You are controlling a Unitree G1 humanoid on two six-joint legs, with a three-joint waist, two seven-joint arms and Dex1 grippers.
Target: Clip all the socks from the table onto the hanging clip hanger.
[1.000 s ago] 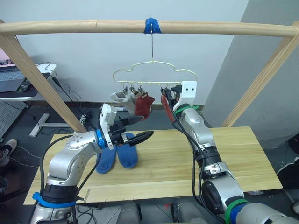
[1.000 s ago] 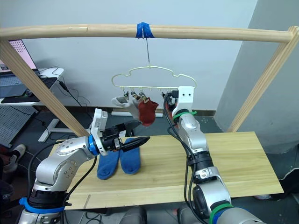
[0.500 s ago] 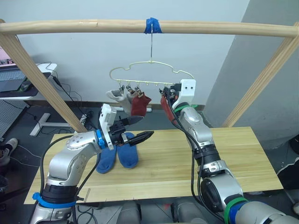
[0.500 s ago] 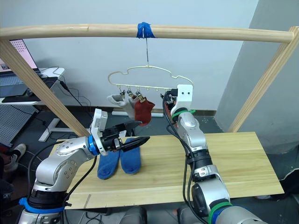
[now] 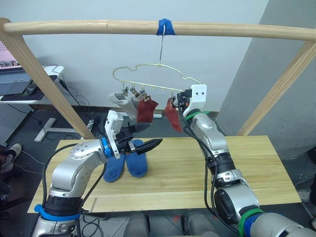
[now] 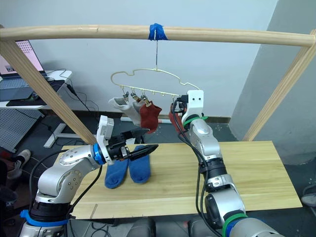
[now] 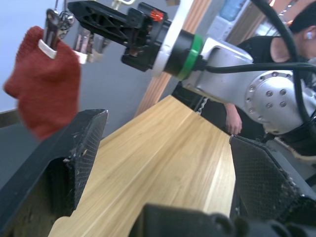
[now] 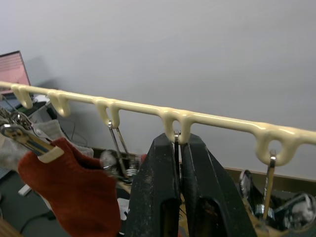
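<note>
Right gripper (image 8: 178, 148) pinched tight on clip (image 8: 176, 143) under clip hanger (image 5: 158, 74). Left gripper (image 5: 148, 144) open wide below hanger, above blue socks (image 5: 126, 165).

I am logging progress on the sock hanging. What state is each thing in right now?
Clip hanger: hanging from the rail.
Grey socks: clipped on.
Red sock: clipped on.
Second red sock: at a clip, by the right pincer, shut.
Blue socks: on the table.
Left pincer: open, empty.
</note>
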